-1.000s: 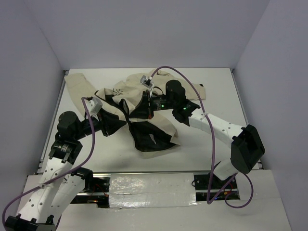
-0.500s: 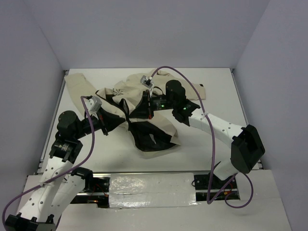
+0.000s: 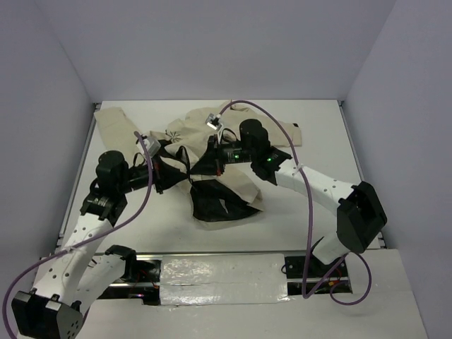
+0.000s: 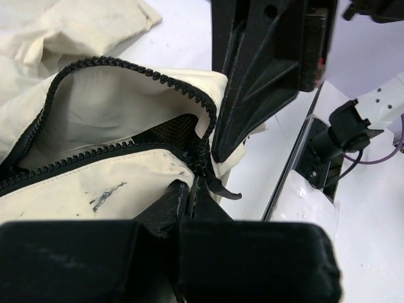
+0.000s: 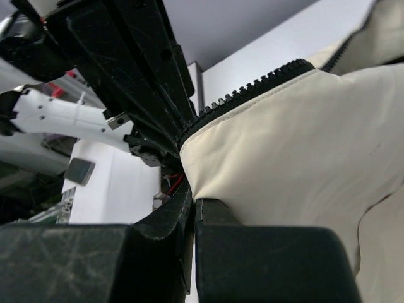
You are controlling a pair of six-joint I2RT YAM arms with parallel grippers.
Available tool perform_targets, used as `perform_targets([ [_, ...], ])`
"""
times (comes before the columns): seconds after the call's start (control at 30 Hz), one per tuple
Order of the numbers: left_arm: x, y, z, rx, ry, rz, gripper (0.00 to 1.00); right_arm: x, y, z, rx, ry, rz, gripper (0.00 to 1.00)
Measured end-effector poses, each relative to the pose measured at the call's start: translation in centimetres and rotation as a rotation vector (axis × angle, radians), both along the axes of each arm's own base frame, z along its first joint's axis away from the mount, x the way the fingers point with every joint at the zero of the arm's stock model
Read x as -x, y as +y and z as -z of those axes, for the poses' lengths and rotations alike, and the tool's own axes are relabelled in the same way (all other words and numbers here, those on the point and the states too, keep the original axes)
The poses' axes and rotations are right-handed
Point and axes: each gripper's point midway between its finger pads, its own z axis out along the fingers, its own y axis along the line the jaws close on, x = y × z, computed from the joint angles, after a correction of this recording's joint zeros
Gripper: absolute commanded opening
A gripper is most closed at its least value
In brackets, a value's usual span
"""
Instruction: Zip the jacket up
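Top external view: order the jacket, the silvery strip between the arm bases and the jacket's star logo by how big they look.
1. jacket, by far the largest.
2. silvery strip, clearly smaller.
3. star logo, tiny.

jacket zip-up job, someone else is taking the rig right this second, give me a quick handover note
Left gripper: shut on the jacket at the low end of the zipper, right by the slider.
Right gripper: shut on the jacket's cream edge beside the zipper teeth, close to the left gripper.
Jacket: crumpled mid-table, one sleeve out to the far left.
Done: both grippers have hold at the zipper's start.
Left: the teeth gape apart in a loop beyond the slider, so the zip is not yet run up.
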Motion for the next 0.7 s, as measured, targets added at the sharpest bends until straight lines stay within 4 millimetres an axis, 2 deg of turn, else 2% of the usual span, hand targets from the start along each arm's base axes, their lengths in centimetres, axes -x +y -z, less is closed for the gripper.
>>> perform_targets([
  [0.1,-1.0,0.2,1.2,-0.018,0.059,-0.025,0.0,-1.2,0.2,1.7,0.038,0.045,0.052,0.02],
  [0.23,-2.4,0.7,4.5,-0.064,0.189,-0.083,0.0,-3.0,0.8,5.2,0.117,0.136,0.1,0.17],
  [0.27,-2.6,0.8,5.3,-0.077,0.223,-0.098,0.0,-3.6,1.1,6.0,0.137,0.16,0.111,0.22],
  [0.3,-2.6,0.9,6.0,-0.085,0.255,-0.104,0.0,-4.4,1.3,6.8,0.156,0.18,0.131,0.33],
  [0.4,-2.5,0.8,7.3,-0.094,0.325,-0.106,0.0,-6.1,1.9,8.1,0.192,0.225,0.171,0.48],
  [0.43,-2.5,0.9,7.5,-0.096,0.34,-0.11,0.0,-6.5,1.8,8.3,0.203,0.237,0.186,0.55],
  [0.5,-2.5,0.9,8.0,-0.103,0.361,-0.119,0.0,-7.3,1.5,8.5,0.226,0.249,0.225,0.63],
  [0.6,-2.4,1.1,8.4,-0.109,0.383,-0.128,0.0,-8.7,1.1,7.6,0.244,0.235,0.295,0.66],
  [0.7,-2.1,1.1,8.6,-0.105,0.417,-0.135,0.0,-9.6,0.0,6.6,0.269,0.217,0.404,0.65],
])
